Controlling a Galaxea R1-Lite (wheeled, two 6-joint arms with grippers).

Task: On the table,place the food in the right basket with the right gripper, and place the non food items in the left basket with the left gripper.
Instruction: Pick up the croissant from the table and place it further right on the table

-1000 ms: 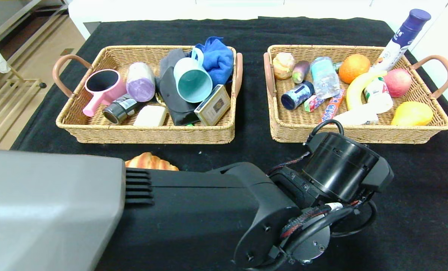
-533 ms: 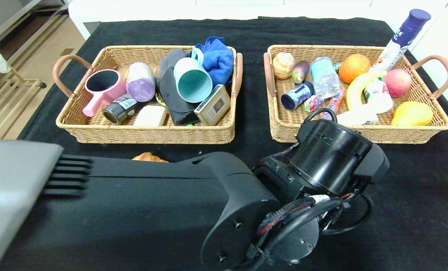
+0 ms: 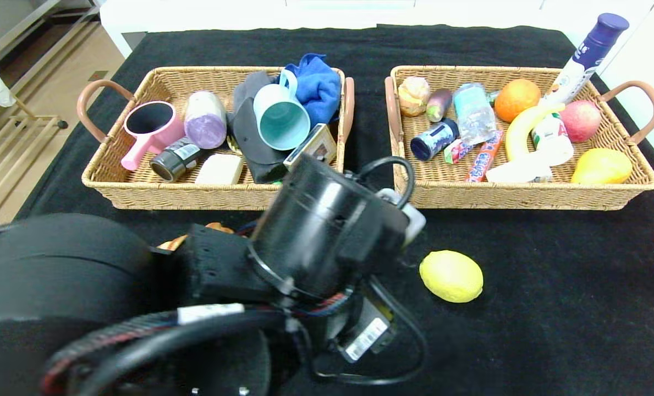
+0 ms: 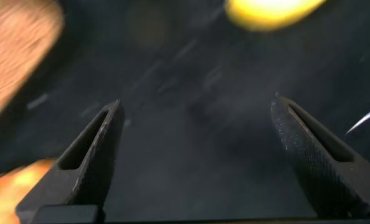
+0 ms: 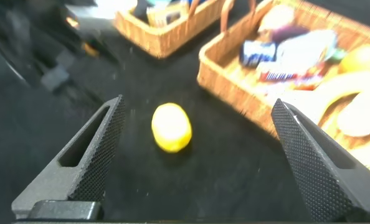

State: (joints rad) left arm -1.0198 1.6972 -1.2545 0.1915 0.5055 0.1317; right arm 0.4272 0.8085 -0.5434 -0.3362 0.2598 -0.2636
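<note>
One oval yellow lemon (image 5: 171,127) lies ahead of my right hand (image 5: 197,155), fingers apart, probably nearer my left hand.

Wooden floor (image 3: 57,71), white wall (image 3: 635,60)

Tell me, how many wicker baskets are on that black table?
2. The left basket sits toward the robot's left, the right basket toward its right, side by side on the table. None seems hidden.
</note>
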